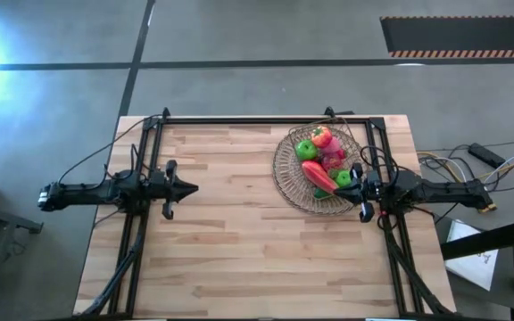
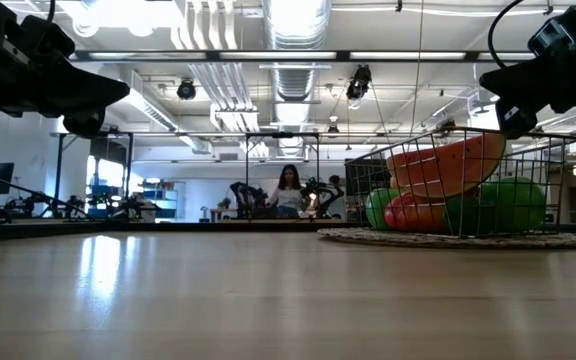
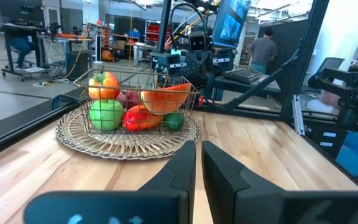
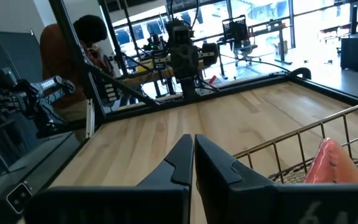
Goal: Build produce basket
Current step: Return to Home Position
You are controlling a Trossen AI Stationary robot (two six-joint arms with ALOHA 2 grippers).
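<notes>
The round tan basket (image 1: 286, 169) lies flat on the table's far right part. A rectangular wire-grid basket (image 3: 135, 78) stands on it. The produce lies inside: a green apple (image 1: 305, 149), an orange-red tomato (image 1: 321, 136), a pink peach (image 1: 332, 157), a watermelon slice and another green fruit (image 1: 344, 176). My right gripper (image 1: 341, 187) is shut and empty. It hangs level above the round basket's near right rim, beside the wire basket (image 4: 303, 137). My left gripper (image 1: 191, 188) is shut and empty above the table's middle left, pointing at the basket.
Bare wooden table (image 1: 239, 250) stretches between the two grippers and along the near side. Black frame rails (image 1: 257, 119) run along the far edge and under both arms. People and workstations show in the room beyond the table.
</notes>
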